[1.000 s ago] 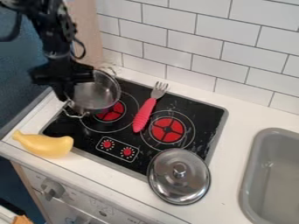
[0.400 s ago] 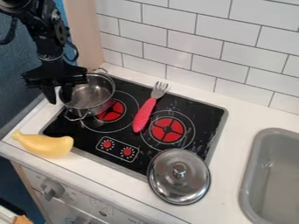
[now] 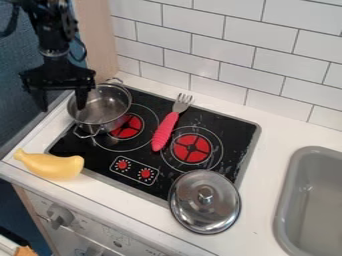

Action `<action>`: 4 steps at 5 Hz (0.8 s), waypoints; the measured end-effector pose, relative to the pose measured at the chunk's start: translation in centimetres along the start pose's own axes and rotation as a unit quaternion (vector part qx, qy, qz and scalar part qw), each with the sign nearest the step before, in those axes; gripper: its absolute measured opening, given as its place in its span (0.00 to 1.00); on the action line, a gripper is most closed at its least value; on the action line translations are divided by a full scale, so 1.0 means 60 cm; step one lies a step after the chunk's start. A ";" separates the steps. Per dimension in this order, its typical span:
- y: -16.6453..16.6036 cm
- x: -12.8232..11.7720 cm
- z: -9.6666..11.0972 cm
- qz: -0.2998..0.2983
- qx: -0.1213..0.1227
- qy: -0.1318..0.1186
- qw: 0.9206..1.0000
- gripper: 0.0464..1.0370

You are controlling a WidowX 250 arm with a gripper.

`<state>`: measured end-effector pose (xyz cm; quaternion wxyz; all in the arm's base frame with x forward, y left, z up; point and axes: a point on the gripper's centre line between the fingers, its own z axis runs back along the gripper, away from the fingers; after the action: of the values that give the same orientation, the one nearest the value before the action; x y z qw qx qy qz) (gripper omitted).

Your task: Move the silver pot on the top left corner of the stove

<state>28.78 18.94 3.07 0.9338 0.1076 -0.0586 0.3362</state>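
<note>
Camera view from above at a slant: the black gripper point(image 3: 62, 104) is seen at the upper left, hanging down beside and partly over the silver pot point(image 3: 100, 112). Its fingers are held wide apart, with nothing gripped between them; one is seen outside the pot's left side, the other in front of the pot's opening. Whether the rim is touched by either finger can't quite be made out from this angle.

The pot is placed at the top left corner of the black stove point(image 3: 227, 122), with its left side reaching over the stove's edge and its right side beside the red centre of the left burner point(image 3: 127, 127). One handle is turned towards the back, the other towards the front.

A fork point(image 3: 165, 131) with a pink handle is laid between the left burner and the right burner point(image 3: 192, 149), its tines pointed at the tiled wall point(image 3: 220, 55). The round metal lid point(image 3: 204, 206) is set across the stove's front edge, partly over the white worktop point(image 3: 277, 132). At the front left, a yellow banana-shaped toy point(image 3: 52, 166) is placed, and at the right a grey sink point(image 3: 294, 200) is set into the worktop.
</note>
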 end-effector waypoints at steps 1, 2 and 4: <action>-0.023 0.010 0.056 -0.026 0.001 -0.014 1.000 0.97; -0.062 -0.006 0.110 -0.067 -0.006 -0.011 0.998 0.96; -0.169 -0.088 0.186 -0.156 -0.056 -0.014 0.986 0.96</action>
<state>30.80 5.38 11.28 0.9784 0.0681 -0.0729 0.1809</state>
